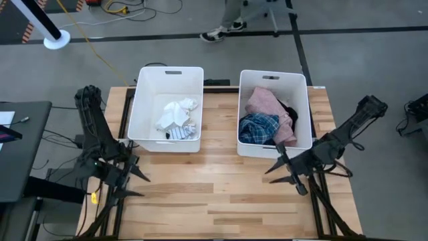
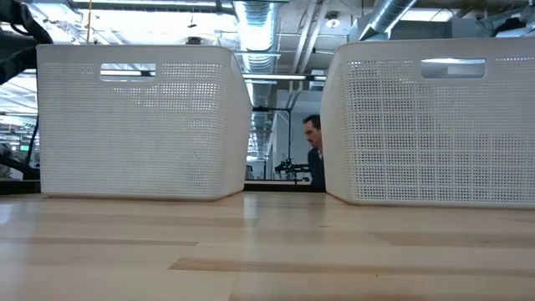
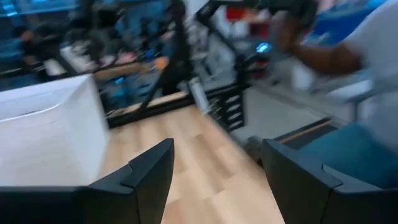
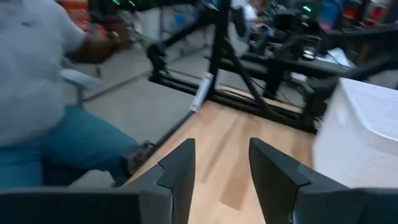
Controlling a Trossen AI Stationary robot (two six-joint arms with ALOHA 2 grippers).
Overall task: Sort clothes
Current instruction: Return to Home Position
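- Clothes lie in two white tubs; only the high view looks down into them.
- Small white socks (image 1: 177, 112) sit bunched in the left tub (image 1: 137, 107), with a blue-white striped sock (image 1: 182, 132) against that tub's front wall.
- Just beside the left tub, with a strip of bare wooden table (image 1: 221, 194) between them, stands the right tub (image 1: 274, 74).
- That tub holds a pink garment (image 1: 267, 104) on top, a blue plaid garment (image 1: 259, 127) toward its front and a black garment (image 1: 292, 114) at the side farthest from the left tub. I cannot pick out any navy dotted cloth.
- From the low view both tubs show only their perforated walls and handle slots, and nothing inside can be seen. A person (image 2: 314, 155) shows in the gap between the tubs, far back in the room.
- The left gripper (image 1: 145, 187) hangs in front of the left tub's outer front corner, over the table's edge. Its fingers are spread and hold nothing.
- The left wrist view confirms that wide spread, with the left tub's wall off to one side.
- The right gripper (image 1: 271, 159) is well away from the left tub, in front of the neighbouring tub. Its fingers are parted and empty.
- In the right wrist view the gap between its fingers looks narrower, and a seated person in jeans (image 4: 43, 93) shows beyond the table.
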